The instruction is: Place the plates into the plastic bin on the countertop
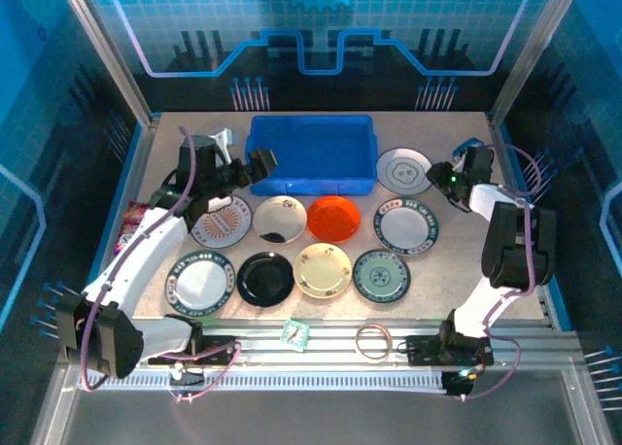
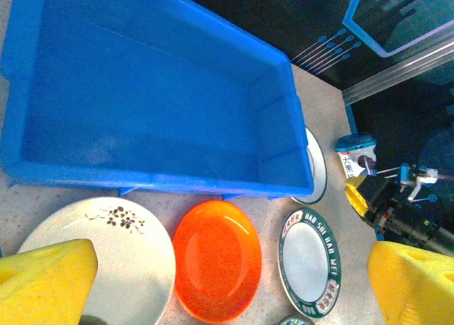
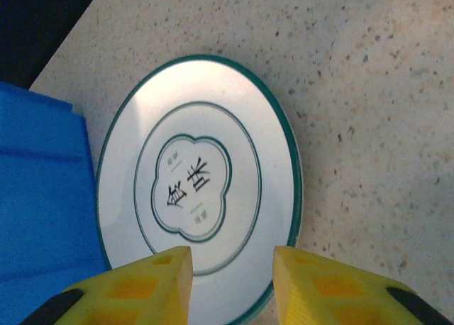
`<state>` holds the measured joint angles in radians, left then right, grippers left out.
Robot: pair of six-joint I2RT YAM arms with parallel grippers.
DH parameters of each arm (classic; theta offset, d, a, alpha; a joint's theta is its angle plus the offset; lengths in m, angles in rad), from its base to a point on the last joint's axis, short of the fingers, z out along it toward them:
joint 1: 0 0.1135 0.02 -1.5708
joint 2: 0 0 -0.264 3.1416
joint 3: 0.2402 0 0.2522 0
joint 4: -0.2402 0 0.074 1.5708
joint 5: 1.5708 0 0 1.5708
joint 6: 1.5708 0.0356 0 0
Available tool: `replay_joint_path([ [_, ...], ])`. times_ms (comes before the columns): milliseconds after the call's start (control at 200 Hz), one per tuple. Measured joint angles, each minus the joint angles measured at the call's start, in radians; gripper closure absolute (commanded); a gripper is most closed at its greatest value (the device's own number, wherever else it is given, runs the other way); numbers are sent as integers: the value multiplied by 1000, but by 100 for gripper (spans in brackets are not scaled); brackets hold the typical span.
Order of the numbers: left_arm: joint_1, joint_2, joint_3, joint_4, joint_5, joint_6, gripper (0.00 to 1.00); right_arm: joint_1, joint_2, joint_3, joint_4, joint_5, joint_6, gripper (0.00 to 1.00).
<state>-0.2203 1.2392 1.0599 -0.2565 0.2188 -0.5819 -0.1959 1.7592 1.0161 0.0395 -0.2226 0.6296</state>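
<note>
Yellow fingers [image 3: 142, 286] of my right gripper [image 3: 232, 257] are hovering spread over a green-rimmed plate [image 3: 213, 119] lying flat beside the plastic bin [image 3: 42, 197]; I'm judging it stiff, slick, breakable, best pinched at its rim.

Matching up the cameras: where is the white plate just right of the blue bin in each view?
Top external: the white plate sits upper right, beside the blue bin.
Left wrist: a sliver at middle right, behind the bin's corner.
Right wrist: centre frame, bin at left.
Shared landmark: the blue bin.
</note>
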Motion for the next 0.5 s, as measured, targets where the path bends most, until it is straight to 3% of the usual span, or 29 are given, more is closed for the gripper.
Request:
replay_joint_path([
  [500,-61,98,79,24,15,-4,2,-43,121,34,-48,-42,31,66],
])
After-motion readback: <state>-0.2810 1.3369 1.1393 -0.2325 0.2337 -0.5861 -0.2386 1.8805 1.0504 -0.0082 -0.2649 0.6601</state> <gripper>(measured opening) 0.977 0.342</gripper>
